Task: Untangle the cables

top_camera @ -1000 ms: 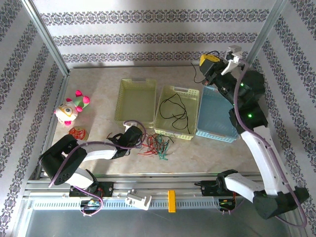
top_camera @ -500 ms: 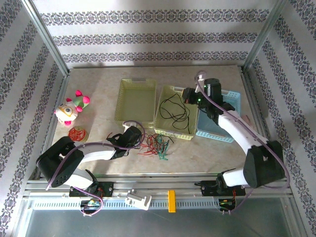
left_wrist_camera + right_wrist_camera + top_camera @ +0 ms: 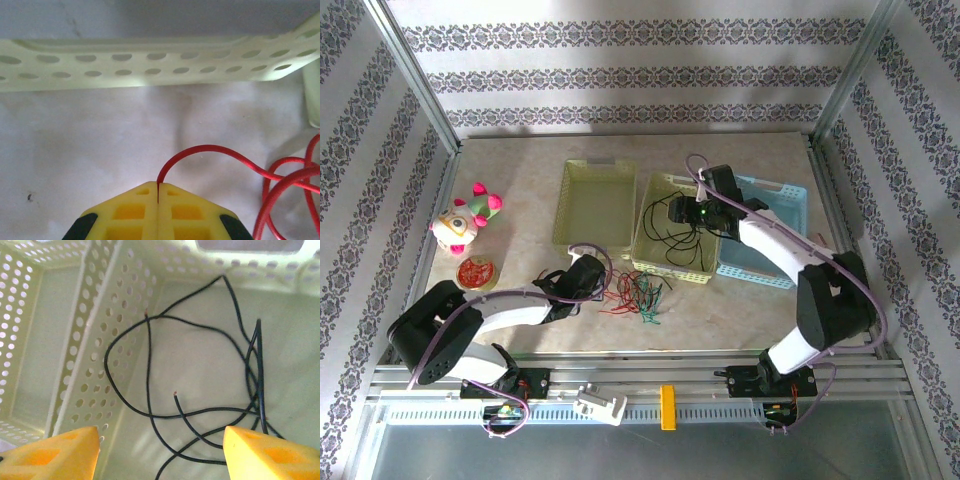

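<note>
At left gripper (image 3: 158, 199): pinches end of red cable (image 3: 210, 146) between closed pads, same as second ago; lies low on table (image 3: 520, 190), just left of remaining tangle (image 3: 640, 293), near side of left bin. At right gripper (image 3: 160, 455): drops from high far-right, goes from closed to wide, hovers inside middle bin, nothing between fingers. On bin floor: black cables (image 3: 259, 370), loose. Reads as black strand delivered; leaves red and green strands to separate.
</note>
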`<state>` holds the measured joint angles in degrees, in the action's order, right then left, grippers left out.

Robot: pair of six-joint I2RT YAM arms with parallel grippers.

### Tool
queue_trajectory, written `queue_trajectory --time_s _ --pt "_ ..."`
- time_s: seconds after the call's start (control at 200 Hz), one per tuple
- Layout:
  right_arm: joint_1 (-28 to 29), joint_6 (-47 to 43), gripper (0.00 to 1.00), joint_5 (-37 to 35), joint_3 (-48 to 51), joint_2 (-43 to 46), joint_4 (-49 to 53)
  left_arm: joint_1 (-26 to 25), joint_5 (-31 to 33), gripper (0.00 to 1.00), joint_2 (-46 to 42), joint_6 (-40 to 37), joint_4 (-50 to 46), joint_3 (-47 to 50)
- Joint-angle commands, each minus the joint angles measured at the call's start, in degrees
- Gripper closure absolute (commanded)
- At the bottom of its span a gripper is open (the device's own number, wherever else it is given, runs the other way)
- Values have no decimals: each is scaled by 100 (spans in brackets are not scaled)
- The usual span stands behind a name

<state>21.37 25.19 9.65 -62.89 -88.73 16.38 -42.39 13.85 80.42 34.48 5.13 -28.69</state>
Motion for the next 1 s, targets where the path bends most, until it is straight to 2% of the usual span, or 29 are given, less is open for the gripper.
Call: queue_trajectory --time_s 0.0,0.065,0.23,0.295,0.47,0.655,0.77,0.835,0.864,0.914,0.994 --pt "277 -538 33 -691 -218 481 528 -67 170 100 -195 -134 -184 -27" --pt "487 -854 34 -566 -159 691 666 -67 239 100 -250 -134 -205 -43" --pt "1209 -1570 35 1074 118 1041 940 -67 296 100 -201 -161 -222 -109" --pt "1571 -1766 35 1436 115 999 1144 -67 345 100 -147 -145 -272 -150" --pt "2262 -2198 37 1357 -190 427 1849 -67 369 100 -123 -152 -284 -180" --pt "2516 -2332 41 1182 -311 -165 2104 -67 352 100 -236 -134 -278 -95" --pt "2583 -2351 58 1197 -283 -398 2127 -67 320 100 -313 -108 -236 -15" --pt "2577 -2368 86 1160 -319 -413 2134 -67 308 100 -319 -104 -206 3" --pt "2570 -2345 93 1106 -351 -381 2149 -67 294 100 -334 -112 -195 3" --pt "2553 -2317 100 1029 -378 -250 2122 -67 268 100 -323 -132 -174 3" --pt "2509 -2292 100 1008 -415 57 2019 -67 220 100 -270 -176 -129 -9"
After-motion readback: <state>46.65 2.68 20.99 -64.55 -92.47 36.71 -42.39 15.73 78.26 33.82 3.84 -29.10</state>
